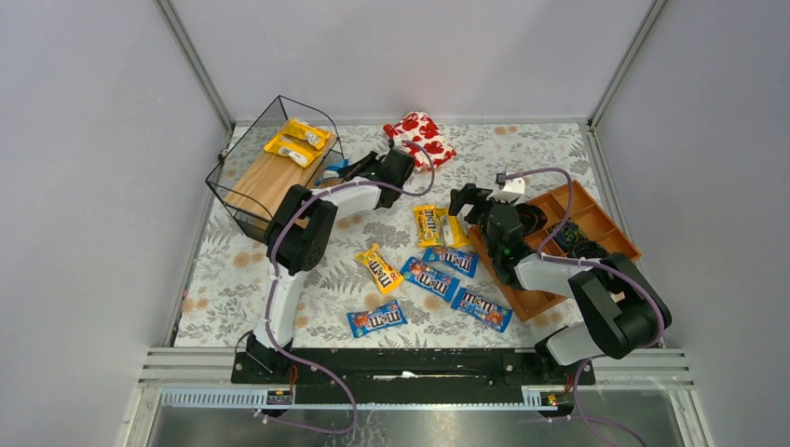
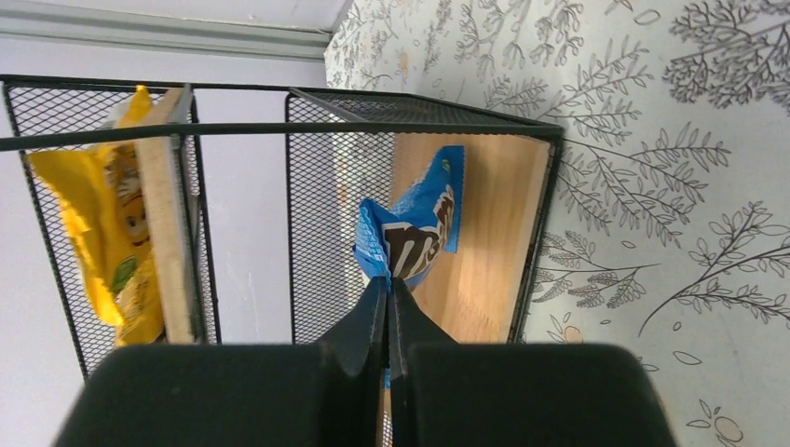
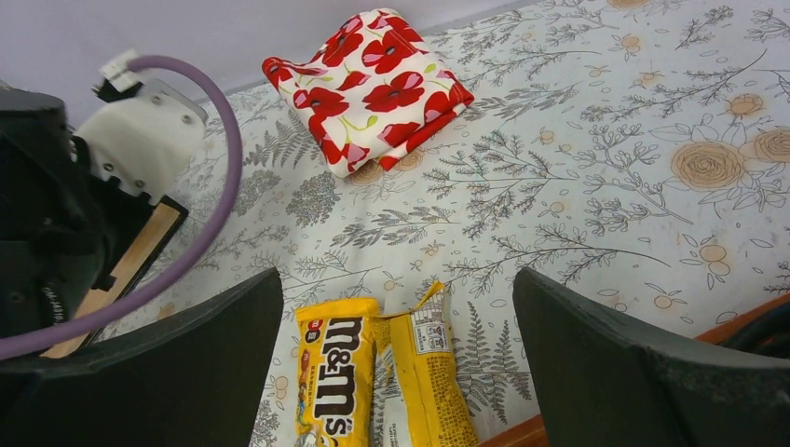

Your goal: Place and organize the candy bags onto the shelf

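The left gripper [image 2: 388, 291] is squeezing shut on the bottom edge of a small shiny blue candy bag [image 2: 412, 223], and most of the bag is sticking out past the closed fingers. It is holding the bag right at the black wire shelf with light wooden boards [image 2: 484, 233], in front of the lower board. I cannot tell if the bag is touching the wood. Two flat yellow candy bags [image 1: 298, 142] are lying on the upper board of the shelf. The shelf is standing at the far left corner of the flowery grey-and-white counter [image 1: 233, 279]. The right gripper [image 3: 399, 284] is hanging wide open with nothing in it. It is just above a pair of yellow candy bags [image 3: 335, 382] that are lying side by side on the counter, touching each other. More bags are lying loose near the middle of the counter. There is a single yellow candy bag [image 1: 378, 267] and four blue candy bags [image 1: 452, 260]. Two of the blue ones are lying close together, one is lying further right, and one is lying nearer the arms. A soft red-and-white flowery pouch [image 3: 373, 88] is sitting at the far edge of the counter, well apart from the yellow pair. An orange-brown tray with compartments [image 1: 533, 303] is sitting on the right side of the counter, partly under the right arm. Some dark things are lying in it, but they are too small to tell what they are.
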